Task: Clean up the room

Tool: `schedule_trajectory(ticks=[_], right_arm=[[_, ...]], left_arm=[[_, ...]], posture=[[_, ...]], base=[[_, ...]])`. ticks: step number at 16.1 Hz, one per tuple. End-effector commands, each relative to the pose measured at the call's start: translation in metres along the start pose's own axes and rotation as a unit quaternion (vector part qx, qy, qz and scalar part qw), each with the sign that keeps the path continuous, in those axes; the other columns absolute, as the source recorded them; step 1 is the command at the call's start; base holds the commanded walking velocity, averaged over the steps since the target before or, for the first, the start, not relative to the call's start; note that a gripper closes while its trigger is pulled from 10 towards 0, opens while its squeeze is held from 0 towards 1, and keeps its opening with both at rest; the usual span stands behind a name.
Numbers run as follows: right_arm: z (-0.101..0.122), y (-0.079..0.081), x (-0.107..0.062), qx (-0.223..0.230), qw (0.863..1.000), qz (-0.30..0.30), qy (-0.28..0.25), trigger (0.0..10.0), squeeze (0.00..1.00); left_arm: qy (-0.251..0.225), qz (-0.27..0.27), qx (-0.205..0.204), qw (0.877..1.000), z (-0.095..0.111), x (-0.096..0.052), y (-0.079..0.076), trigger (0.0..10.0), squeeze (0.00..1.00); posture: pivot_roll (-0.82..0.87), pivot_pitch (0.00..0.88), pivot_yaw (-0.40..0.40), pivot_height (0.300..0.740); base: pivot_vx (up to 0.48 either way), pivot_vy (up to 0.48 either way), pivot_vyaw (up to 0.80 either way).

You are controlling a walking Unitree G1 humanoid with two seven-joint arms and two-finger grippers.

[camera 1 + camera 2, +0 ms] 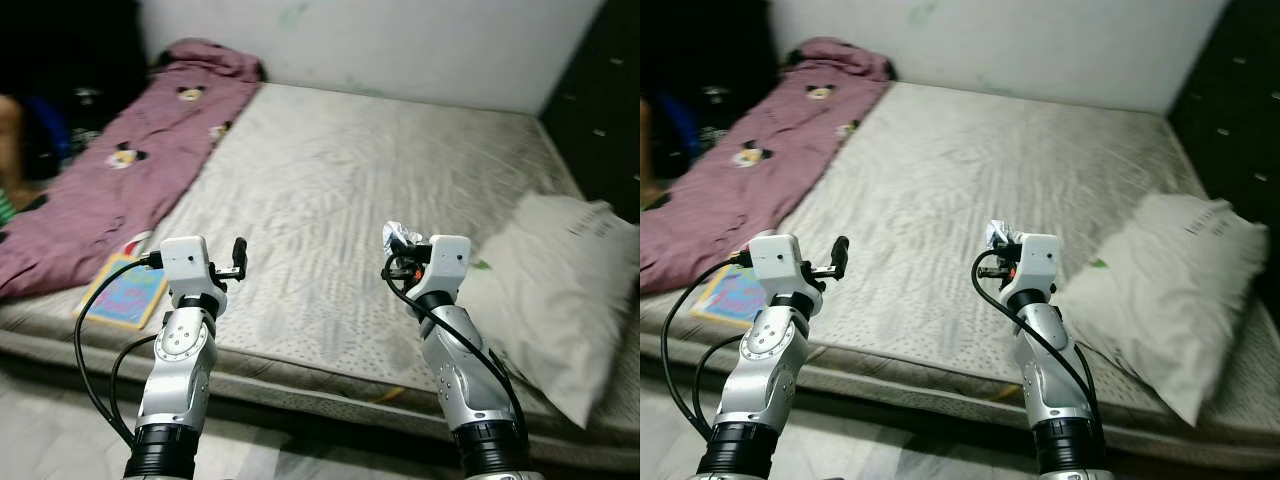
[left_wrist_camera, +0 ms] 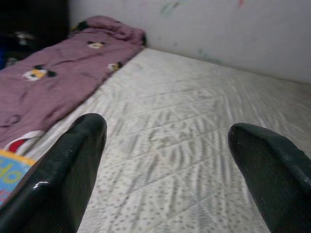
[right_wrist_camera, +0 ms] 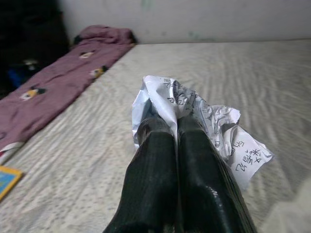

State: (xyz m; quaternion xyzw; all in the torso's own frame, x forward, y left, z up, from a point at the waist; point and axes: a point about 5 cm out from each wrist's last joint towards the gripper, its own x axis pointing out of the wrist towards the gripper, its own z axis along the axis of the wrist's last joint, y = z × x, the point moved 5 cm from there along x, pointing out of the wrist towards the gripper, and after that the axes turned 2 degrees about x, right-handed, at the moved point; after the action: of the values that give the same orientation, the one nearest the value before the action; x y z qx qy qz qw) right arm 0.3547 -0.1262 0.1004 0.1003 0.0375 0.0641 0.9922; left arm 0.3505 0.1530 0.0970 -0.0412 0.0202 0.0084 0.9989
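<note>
Above the bare mattress (image 1: 330,200), the right gripper (image 3: 177,127) has its fingers pinched tight on a crumpled paper (image 3: 214,121) held up off the bed, while the left gripper (image 2: 167,136) hovers with fingers spread wide and empty, near the purple blanket (image 1: 120,170)

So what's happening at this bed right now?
The robot stands at the edge of a bare mattress. Its right gripper is shut on a crumpled sheet of printed paper, held up above the mattress. The left gripper is open and holds nothing, raised over the mattress too. A maroon blanket lies along the robot's left side with a colourful book at its near end, and a white pillow lies on the right.
</note>
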Motion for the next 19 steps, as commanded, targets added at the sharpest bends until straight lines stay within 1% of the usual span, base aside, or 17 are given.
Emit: schedule_trajectory(ticks=[1,3,6,10,15,19], right_arm=[[-0.001,-0.003,0.001,-0.005,1.000,-0.004,0.004,10.0,0.00],[0.000,-0.003,0.001,-0.005,1.000,-0.004,0.002,10.0,0.00],[-0.001,-0.003,0.002,-0.011,1.000,-0.003,0.006,10.0,0.00],[0.000,-0.004,0.002,-0.008,1.000,-0.004,0.004,10.0,0.00],[0.001,-0.005,0.002,-0.011,1.000,-0.004,0.002,10.0,0.00],[0.001,-0.006,0.002,-0.012,1.000,-0.005,0.003,10.0,0.00]], left_arm=[[-0.004,-0.015,-0.001,1.000,0.003,-0.001,-0.004,10.0,0.00],[-0.010,-0.030,0.000,1.000,0.005,-0.002,-0.007,10.0,0.00],[-0.011,-0.036,-0.004,0.999,0.005,-0.002,-0.009,10.0,0.00],[-0.011,-0.041,-0.005,0.999,0.005,-0.003,-0.011,10.0,0.00],[-0.009,-0.047,-0.009,0.999,0.004,-0.004,-0.012,10.0,0.00],[-0.010,-0.053,-0.012,0.998,0.004,-0.004,-0.015,10.0,0.00]], posture=[[0.00,0.000,-0.031,0.740],[0.00,0.000,-0.031,0.740],[0.00,0.000,-0.032,0.740],[-0.01,0.000,-0.035,0.740],[-0.01,0.000,-0.036,0.740],[-0.01,0.000,-0.035,0.740]], base=[[0.000,0.000,-0.80],[0.000,0.000,-0.54],[0.000,0.000,0.00],[0.000,0.000,-0.71],[0.000,0.000,0.00],[0.254,0.000,0.00]])
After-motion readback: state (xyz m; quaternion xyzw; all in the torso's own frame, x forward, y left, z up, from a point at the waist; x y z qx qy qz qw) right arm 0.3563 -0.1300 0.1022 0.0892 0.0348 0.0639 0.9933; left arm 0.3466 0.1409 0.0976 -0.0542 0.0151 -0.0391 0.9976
